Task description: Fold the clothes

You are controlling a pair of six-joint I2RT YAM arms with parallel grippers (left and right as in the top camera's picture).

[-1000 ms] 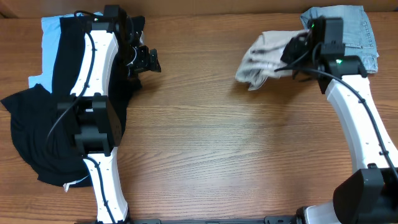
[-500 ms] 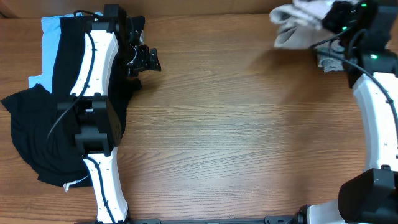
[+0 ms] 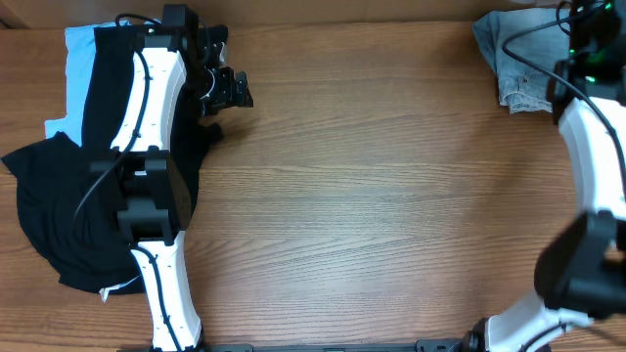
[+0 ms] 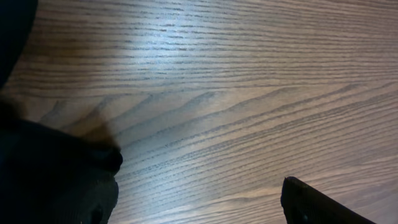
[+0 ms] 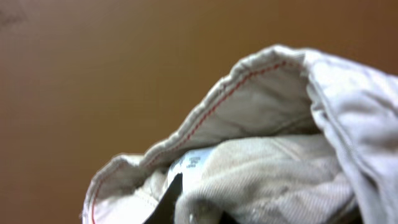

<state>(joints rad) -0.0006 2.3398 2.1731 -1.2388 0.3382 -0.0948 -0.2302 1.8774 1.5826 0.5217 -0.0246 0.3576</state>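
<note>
Beige cotton shorts (image 5: 267, 168) fill the right wrist view, bunched up, with a red-stitched seam and a small white label (image 5: 191, 160). The right gripper (image 5: 169, 202) is clamped on this fabric, one dark fingertip showing just below the label. The right arm reaches to the far right corner of the wooden table (image 3: 372, 196), and the shorts show only in the wrist view. A faded denim garment (image 3: 514, 54) lies crumpled at that same corner. Along the table's left edge, a black garment (image 3: 49, 205) lies spread over a light blue one (image 3: 76, 54). The left gripper (image 3: 225, 98) hovers over the table's far left part, jaws spread wide, grasping nothing, bare wood beneath.
</note>
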